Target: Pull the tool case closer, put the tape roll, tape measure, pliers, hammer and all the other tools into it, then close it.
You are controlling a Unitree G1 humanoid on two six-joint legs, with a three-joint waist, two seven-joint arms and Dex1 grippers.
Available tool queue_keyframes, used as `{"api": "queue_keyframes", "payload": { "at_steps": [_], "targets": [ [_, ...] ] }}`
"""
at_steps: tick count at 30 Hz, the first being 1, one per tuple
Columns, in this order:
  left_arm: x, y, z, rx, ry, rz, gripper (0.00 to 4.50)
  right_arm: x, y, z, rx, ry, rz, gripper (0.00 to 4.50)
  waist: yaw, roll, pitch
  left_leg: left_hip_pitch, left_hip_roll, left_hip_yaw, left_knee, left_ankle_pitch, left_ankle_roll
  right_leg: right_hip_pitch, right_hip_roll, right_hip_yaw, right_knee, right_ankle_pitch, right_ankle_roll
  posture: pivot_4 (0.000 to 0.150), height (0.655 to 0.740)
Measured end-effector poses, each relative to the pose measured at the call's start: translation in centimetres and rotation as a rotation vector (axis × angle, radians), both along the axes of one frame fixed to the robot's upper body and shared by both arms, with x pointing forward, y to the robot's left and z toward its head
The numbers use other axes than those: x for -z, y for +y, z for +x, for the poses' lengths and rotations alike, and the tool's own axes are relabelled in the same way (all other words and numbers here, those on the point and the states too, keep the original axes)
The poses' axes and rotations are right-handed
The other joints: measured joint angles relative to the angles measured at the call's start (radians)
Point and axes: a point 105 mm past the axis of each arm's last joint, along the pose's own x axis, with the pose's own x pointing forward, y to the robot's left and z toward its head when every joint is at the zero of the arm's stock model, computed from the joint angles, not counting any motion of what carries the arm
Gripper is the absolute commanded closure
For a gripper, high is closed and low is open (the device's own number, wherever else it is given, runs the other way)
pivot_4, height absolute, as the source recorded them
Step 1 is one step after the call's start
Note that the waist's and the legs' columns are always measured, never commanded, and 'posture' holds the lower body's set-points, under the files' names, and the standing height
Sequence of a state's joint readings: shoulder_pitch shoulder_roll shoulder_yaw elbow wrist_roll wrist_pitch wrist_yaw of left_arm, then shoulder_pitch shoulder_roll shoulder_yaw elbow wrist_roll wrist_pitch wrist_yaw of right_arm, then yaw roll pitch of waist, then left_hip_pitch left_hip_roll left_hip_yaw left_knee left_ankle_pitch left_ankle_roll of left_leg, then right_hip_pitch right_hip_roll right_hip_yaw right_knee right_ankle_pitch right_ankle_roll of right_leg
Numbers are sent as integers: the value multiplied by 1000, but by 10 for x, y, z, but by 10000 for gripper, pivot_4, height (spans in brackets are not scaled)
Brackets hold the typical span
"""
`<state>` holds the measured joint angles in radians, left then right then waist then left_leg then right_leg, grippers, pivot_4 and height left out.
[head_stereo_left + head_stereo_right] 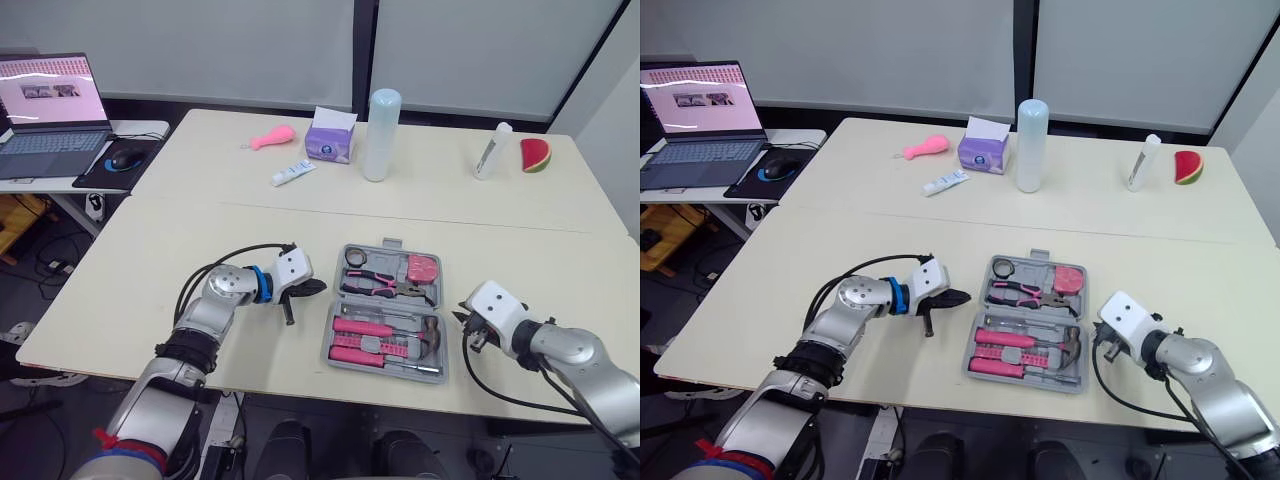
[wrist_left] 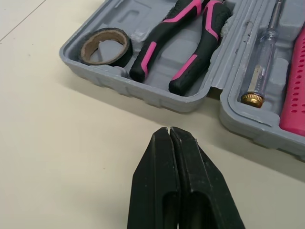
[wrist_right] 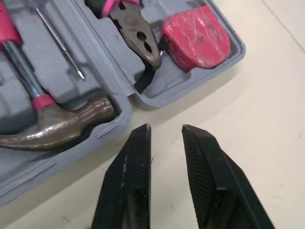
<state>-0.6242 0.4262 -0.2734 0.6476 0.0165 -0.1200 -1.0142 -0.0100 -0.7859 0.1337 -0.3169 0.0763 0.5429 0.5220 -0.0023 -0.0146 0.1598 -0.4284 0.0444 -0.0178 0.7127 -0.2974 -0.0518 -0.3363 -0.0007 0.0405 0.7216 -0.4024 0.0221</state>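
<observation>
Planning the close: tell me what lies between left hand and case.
Bare table, nothing else, between left hand and case; left wrist view shows it.

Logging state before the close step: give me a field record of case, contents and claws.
case: case open, both halves flat on table
in case: tape roll, pliers, tape measure, hammer, screwdriver
left claw: left claw shut, empty, just off case's left side
right claw: right claw open, empty, just off case's right side
not yet done: closing case
</observation>
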Motion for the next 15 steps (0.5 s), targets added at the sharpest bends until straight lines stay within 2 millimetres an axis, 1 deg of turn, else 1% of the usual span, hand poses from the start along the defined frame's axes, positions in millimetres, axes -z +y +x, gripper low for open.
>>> {"api": "queue_keyframes", "payload": {
  "at_steps": [2, 3, 9, 15],
  "targets": [
    [4, -4, 1, 3, 10, -2, 45000, 8, -1, 3, 10, 15, -6, 44419, 0, 0, 0, 0, 0, 0, 0, 0, 0, 0, 0, 0, 0, 0, 0, 1500, 7002],
    [4, -7, 1, 13, 7, 2, 45000, 11, -1, 4, 12, 23, -8, 44766, 0, 0, 0, 0, 0, 0, 0, 0, 0, 0, 0, 0, 1, 0, 0, 1500, 7002],
    [12, -11, -1, 22, 26, 20, 45000, 22, 3, 7, -1, 55, 0, 44766, -1, 0, 0, 0, 0, 1, 0, 0, 0, -2, 0, 0, 4, 0, 0, 1500, 7002],
    [15, -12, -3, 41, 37, 43, 45000, 23, 12, 11, -19, 56, 28, 44766, -2, 0, 0, 1, 1, 1, 0, 0, -1, -2, 0, 0, 5, 0, 0, 1500, 7002]
  ]
}}
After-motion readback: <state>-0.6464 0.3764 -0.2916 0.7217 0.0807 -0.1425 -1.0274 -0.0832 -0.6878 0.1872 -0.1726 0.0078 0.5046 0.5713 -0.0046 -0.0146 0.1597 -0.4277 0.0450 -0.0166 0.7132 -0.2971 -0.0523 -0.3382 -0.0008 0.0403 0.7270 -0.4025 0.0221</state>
